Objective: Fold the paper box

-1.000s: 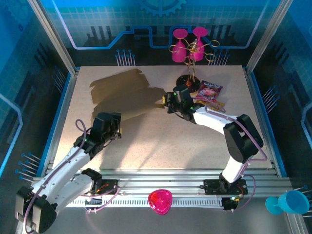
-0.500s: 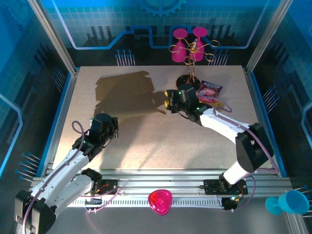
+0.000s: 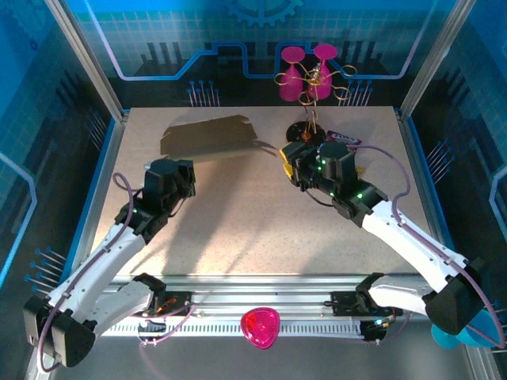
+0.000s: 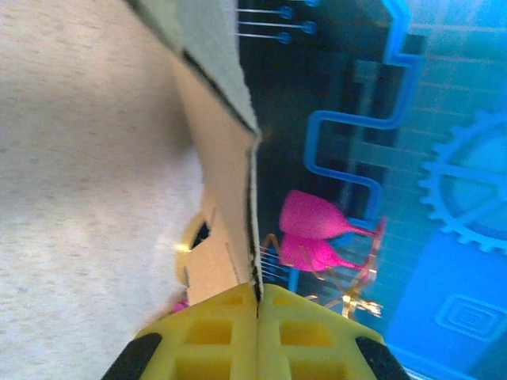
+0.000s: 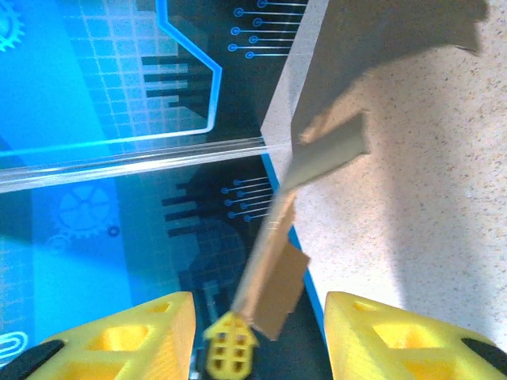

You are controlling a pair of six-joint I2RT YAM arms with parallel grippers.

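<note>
Yellow jaws of the left gripper (image 4: 257, 317) are pressed fully together, and the edge of the paper box (image 4: 226, 158) is pinched in the seam between them. From that grip the brown cardboard runs away from the wrist camera edge-on, as a thin raised sheet.

From above, the left gripper (image 3: 174, 172) sits at the near left corner of the paper box (image 3: 210, 136). The sheet is lifted over the far half of the table (image 3: 238, 229) and casts a shadow on it. Its long axis runs left to right.

The right gripper (image 5: 260, 310) stands well open. A narrow strip of cardboard shows beyond the gap, and neither jaw appears to touch it. This gripper (image 3: 290, 162) is at the sheet's right end, just in front of the pink glasses (image 3: 305, 63).
</note>
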